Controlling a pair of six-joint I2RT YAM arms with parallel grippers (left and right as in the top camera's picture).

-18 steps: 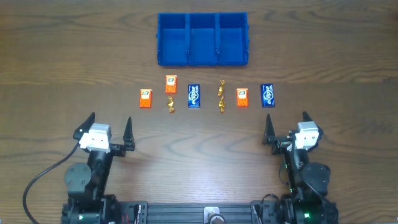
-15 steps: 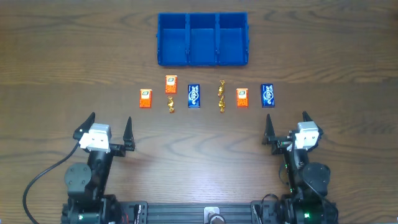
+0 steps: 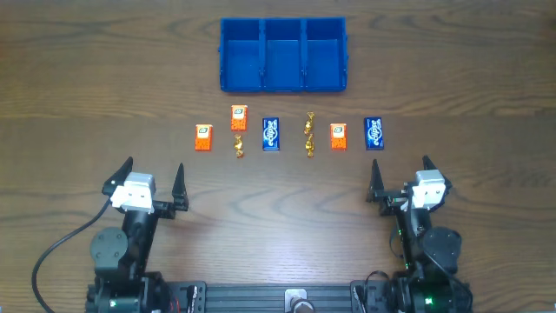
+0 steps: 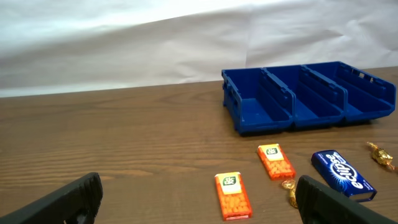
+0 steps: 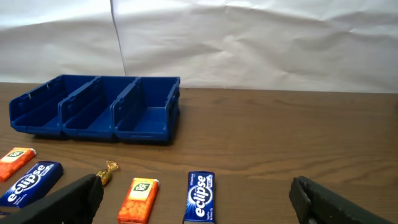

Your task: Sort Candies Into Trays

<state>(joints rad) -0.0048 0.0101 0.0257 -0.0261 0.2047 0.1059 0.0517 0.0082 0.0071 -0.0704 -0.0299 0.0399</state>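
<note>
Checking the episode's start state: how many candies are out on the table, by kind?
Orange mint boxes: 3
Blue gum packs: 2
Gold-wrapped candies: 3
Total: 8, all on the table, none in the blue tray.

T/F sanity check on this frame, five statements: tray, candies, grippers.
1. The blue tray has three compartments, all empty. True.
2. Two blue packs lie on the table. True.
3. The left gripper holds an orange pack. False: it is open and empty; the three orange packs lie on the table.
4. The right gripper is shut. False: it is open.
5. A gold candy sits in the tray. False: the gold candies are on the table.
</note>
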